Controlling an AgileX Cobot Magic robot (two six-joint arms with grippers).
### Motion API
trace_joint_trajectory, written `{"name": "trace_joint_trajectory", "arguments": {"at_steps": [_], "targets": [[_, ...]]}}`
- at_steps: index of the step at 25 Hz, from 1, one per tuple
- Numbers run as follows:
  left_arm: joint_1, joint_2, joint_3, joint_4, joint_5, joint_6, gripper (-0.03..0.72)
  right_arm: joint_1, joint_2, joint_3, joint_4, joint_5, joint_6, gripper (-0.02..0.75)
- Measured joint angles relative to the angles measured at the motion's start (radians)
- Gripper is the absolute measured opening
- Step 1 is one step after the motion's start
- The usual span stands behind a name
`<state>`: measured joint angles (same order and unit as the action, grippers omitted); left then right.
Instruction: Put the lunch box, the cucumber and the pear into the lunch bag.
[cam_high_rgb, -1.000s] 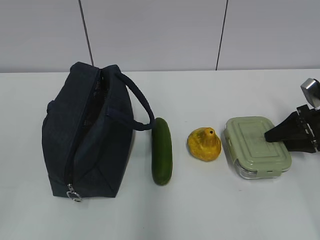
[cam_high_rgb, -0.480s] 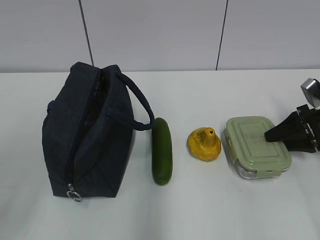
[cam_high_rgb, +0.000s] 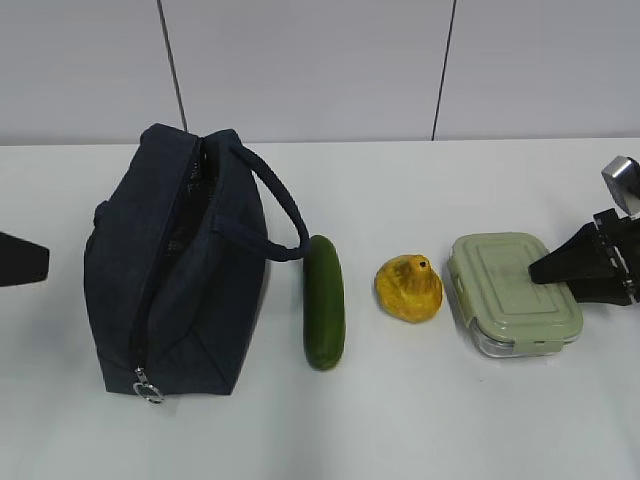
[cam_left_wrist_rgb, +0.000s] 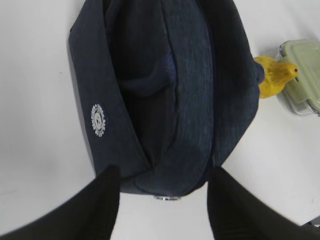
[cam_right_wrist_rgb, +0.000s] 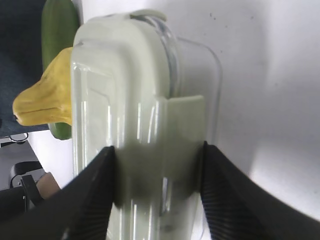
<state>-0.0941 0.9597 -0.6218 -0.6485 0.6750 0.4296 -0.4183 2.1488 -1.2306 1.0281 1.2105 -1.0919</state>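
Note:
The navy lunch bag (cam_high_rgb: 180, 290) stands at the left, its top zipper open and the ring pull (cam_high_rgb: 148, 390) at the near end. To its right lie the dark green cucumber (cam_high_rgb: 324, 300), the yellow pear (cam_high_rgb: 408, 288) and the green-lidded glass lunch box (cam_high_rgb: 505, 300). My right gripper (cam_high_rgb: 535, 268) reaches in from the right. Its fingers press both sides of the lunch box (cam_right_wrist_rgb: 125, 75), which fills the gap of that gripper (cam_right_wrist_rgb: 156, 155). My left gripper (cam_high_rgb: 45, 260) is at the left edge, open. It hovers to the left of the bag (cam_left_wrist_rgb: 165, 90); the gripper (cam_left_wrist_rgb: 164, 172) holds nothing.
The white table (cam_high_rgb: 420, 420) runs back to a grey panelled wall (cam_high_rgb: 300, 70). The bag's looped handle (cam_high_rgb: 285, 215) sticks out toward the cucumber. In the right wrist view the pear (cam_right_wrist_rgb: 45, 102) and cucumber (cam_right_wrist_rgb: 57, 30) lie beyond the box.
My left gripper has come into the exterior view at the left edge, beside the bag. The right gripper and the objects have not moved.

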Motion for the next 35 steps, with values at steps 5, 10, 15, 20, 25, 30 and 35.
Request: {"name": "trace_joint_trajectory", "arguments": {"at_steps": [5,10,15,20,25,30,35], "targets": [[0.000,0.143,-0.102,-0.050,0.023,0.087,0.342,0.000,0.000,0.000,0.002,0.000,0.000,0.392],[0.000,0.254,-0.159,-0.058,0.064,0.100,0.342,0.000,0.000,0.000,0.002,0.000,0.000,0.392],[0.000,0.330,-0.160,-0.070,0.062,0.116,0.342,0.000,0.000,0.000,0.002,0.000,0.000,0.392],[0.000,0.378,-0.161,-0.092,0.059,0.130,0.314,0.000,0.000,0.000,0.002,0.000,0.000,0.392],[0.000,0.396,-0.161,-0.179,0.082,0.220,0.222,0.000,0.000,0.000,0.002,0.000,0.000,0.392],[0.000,0.396,-0.161,-0.204,0.091,0.249,0.120,0.000,0.000,0.000,0.002,0.000,0.000,0.392],[0.000,0.405,-0.161,-0.227,0.094,0.304,0.014,0.000,0.000,0.000,0.002,0.000,0.000,0.392]]}}
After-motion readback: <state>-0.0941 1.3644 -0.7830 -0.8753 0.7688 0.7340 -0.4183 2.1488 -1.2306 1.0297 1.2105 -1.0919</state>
